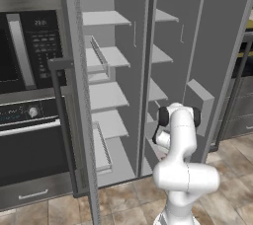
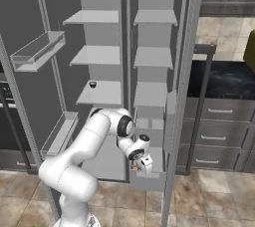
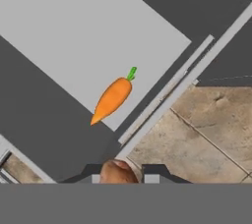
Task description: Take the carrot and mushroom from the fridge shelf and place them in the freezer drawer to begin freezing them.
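Note:
The carrot (image 3: 113, 98), bright orange with a green tip, lies flat on the pale-grey floor of the freezer drawer (image 3: 69, 31), near its rim. My gripper (image 3: 122, 176) hangs above the drawer's edge, shut on a brown rounded mushroom (image 3: 118, 170) held between the fingertips. In the right base view the gripper (image 2: 142, 164) points down over the pulled-out freezer drawer (image 2: 149, 181) at the bottom of the right compartment. The fridge shelf (image 2: 99, 94) in the left compartment carries one small dark object (image 2: 92, 84).
Both fridge doors stand open; the door (image 2: 35, 52) with bins is on the left and a door edge (image 2: 179, 96) is close to the right of the arm. Tiled floor (image 3: 206, 129) lies beyond the drawer's rim. An oven (image 1: 29, 95) stands left of the fridge.

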{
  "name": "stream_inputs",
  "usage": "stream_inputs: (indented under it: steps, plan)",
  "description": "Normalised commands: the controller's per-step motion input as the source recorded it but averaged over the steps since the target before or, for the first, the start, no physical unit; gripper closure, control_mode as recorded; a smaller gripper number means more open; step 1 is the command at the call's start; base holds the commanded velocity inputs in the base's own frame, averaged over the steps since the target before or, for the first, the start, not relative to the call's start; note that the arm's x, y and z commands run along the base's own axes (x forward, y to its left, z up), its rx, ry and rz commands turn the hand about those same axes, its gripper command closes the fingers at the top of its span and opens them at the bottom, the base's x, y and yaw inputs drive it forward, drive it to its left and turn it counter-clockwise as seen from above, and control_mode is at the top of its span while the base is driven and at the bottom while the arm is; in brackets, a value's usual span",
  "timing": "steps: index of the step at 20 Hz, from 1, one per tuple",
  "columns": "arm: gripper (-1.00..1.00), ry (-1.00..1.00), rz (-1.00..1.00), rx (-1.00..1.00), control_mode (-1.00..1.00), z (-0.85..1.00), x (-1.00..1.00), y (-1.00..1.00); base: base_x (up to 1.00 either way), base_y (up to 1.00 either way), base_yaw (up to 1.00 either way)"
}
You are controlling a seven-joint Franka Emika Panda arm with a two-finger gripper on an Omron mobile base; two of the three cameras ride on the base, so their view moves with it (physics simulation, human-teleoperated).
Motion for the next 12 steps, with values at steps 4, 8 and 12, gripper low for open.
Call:
stream_inputs:
  steps: [4, 8, 12]
  plan:
    - [1.0, -0.08, 0.0, 0.0, -1.0, 0.48, 0.02, -0.16, 0.0, 0.0, 0.0]
    - [1.0, -0.01, 0.01, 0.0, -1.0, 0.07, 0.32, -0.03, 0.0, 0.0, 0.0]
    - [1.0, 0.0, 0.02, 0.0, -1.0, -0.15, 0.45, 0.0, 0.0, 0.0, 0.0]
